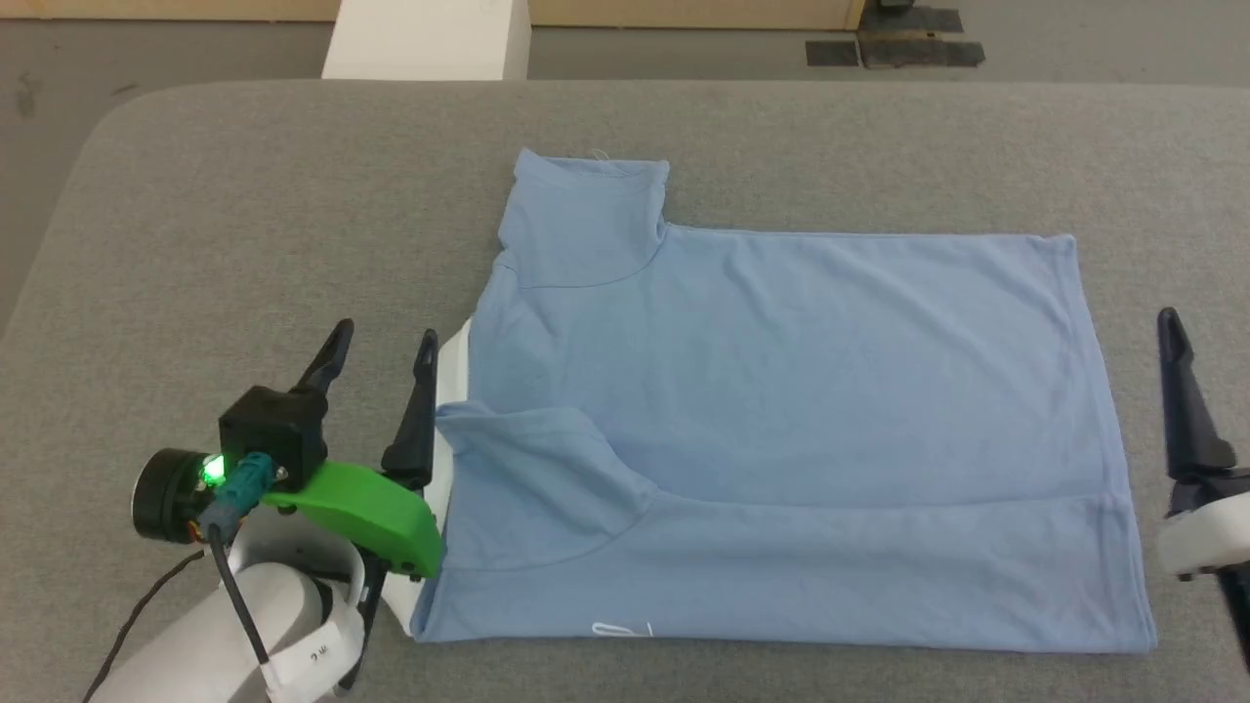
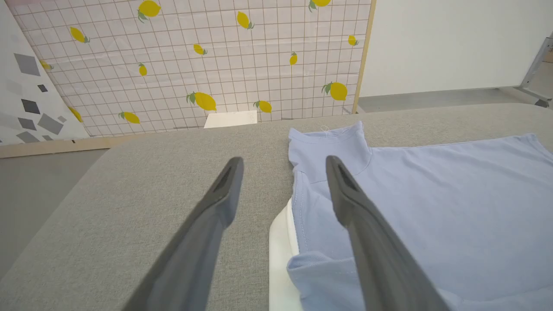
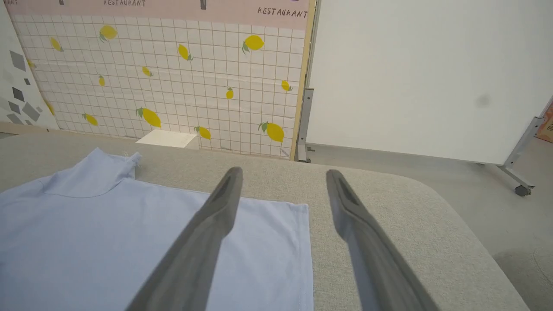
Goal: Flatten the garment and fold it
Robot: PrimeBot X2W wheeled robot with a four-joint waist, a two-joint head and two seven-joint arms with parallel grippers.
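Note:
The garment (image 1: 781, 391), a light blue shirt, lies spread on the grey table (image 1: 244, 225) with its white collar (image 1: 454, 371) at the left and its hem at the right. Its near edge is folded over, and the near sleeve lies on the body, while the far one sticks out beyond it. My left gripper (image 1: 385, 332) stands open just left of the collar, holding nothing; in the left wrist view its right finger hangs over the garment (image 2: 432, 194). At the right, my right gripper (image 3: 284, 172) is open and empty beside the hem of the garment (image 3: 108, 237). One of its fingers (image 1: 1187, 400) shows in the head view.
The table's rounded far-left corner and far edge drop to a grey floor. A white box (image 1: 430, 39) stands beyond the far edge. A lemon-patterned panel (image 2: 194, 65) and a white wall panel (image 3: 423, 73) stand behind. Bare table lies left of and beyond the garment.

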